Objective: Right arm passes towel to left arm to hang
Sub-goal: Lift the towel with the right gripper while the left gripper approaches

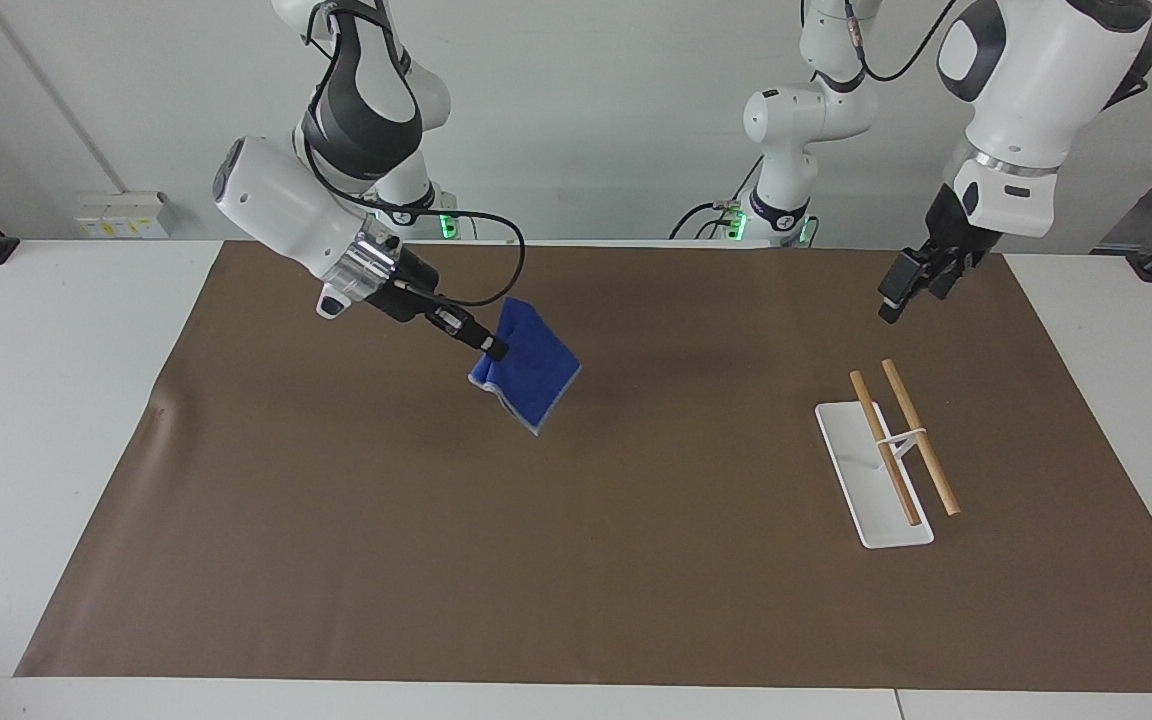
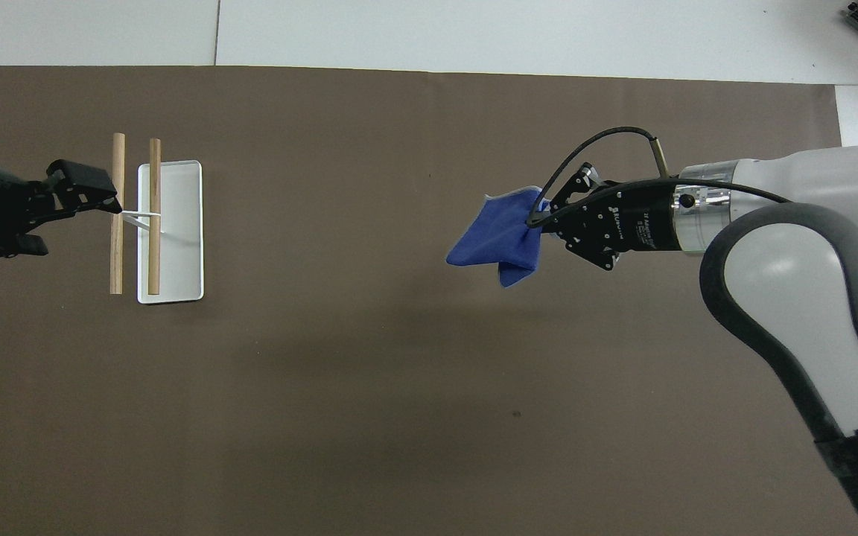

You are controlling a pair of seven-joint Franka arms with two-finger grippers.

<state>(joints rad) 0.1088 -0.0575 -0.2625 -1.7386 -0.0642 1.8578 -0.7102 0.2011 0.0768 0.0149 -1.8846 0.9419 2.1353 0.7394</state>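
The towel [image 1: 530, 375] is hanging in the air from the right gripper [image 1: 489, 348], which is clamping one upper corner of the cloth between its closed fingertips. The blue cloth is drooping below and slightly ahead of those fingertips, folded loosely on itself, with its pale stitched edge showing along the lower side. It is clear of the brown mat [image 1: 576, 560] beneath it. The right gripper is reaching out over the mat, toward the middle of the table, with its cable looping above the wrist.

The left gripper [image 1: 898, 297] is hovering in the air over the mat at the left arm's end of the table, with its fingers spread open and holding nothing. Below it and close by is the rack [image 1: 884, 460], a white base carrying two wooden bars side by side. In the overhead view the left gripper [image 2: 90, 195] is overlapping the outer bar near its middle. The towel is well apart from the left gripper and from the rack.
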